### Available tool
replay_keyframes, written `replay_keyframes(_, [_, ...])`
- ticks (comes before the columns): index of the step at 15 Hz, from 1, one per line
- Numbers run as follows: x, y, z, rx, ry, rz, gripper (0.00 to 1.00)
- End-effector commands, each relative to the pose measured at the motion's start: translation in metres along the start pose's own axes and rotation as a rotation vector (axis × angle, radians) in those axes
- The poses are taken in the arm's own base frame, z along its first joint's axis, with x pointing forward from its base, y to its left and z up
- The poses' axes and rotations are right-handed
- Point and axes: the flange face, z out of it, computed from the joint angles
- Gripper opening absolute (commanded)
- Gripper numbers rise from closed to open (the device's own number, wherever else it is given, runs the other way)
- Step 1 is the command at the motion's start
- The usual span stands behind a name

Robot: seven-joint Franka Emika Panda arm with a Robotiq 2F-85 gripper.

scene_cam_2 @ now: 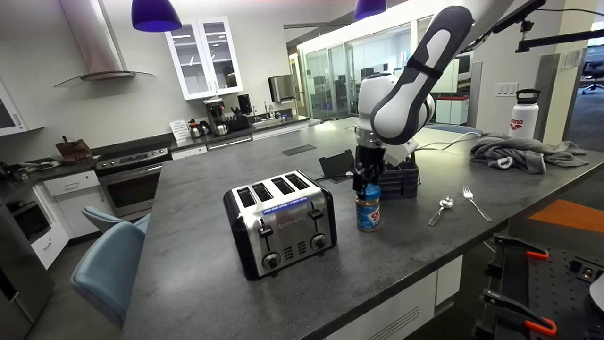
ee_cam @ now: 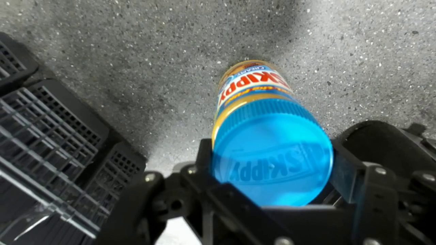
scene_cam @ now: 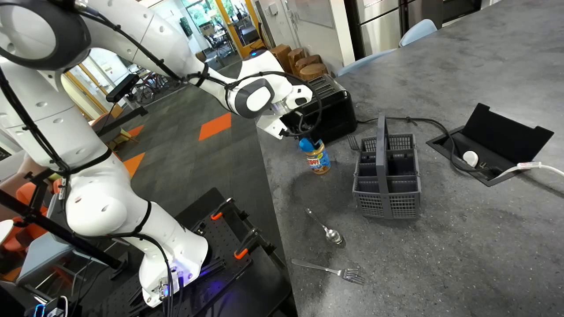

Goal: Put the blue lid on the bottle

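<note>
Blue lid, atop the bottle, is clamped between 2 fingers.

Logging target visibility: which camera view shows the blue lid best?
The wrist view: the blue lid looks large there, with its ribbed edge and SKIPPY lettering clear. In both exterior views it is small atop the bottle, partly covered by the claw.
</note>
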Motion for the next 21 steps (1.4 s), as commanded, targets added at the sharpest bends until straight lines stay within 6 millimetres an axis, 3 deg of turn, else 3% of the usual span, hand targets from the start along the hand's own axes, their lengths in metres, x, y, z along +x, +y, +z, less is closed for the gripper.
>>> replay_keyframes(1, [0.002, 0.004, -0.001, -0.015, -0.023, 0.031, 0.97])
replay_keyframes(6, [0.003, 0.011, -0.009, -0.018, -0.017, 0.051, 1.00])
replay_keyframes(16, [0.016, 0.011, -0.049, -0.011, 0.051, 0.085, 1.00])
replay_keyframes(21, [0.013, 0.016, -0.066, -0.064, -0.017, 0.091, 1.00])
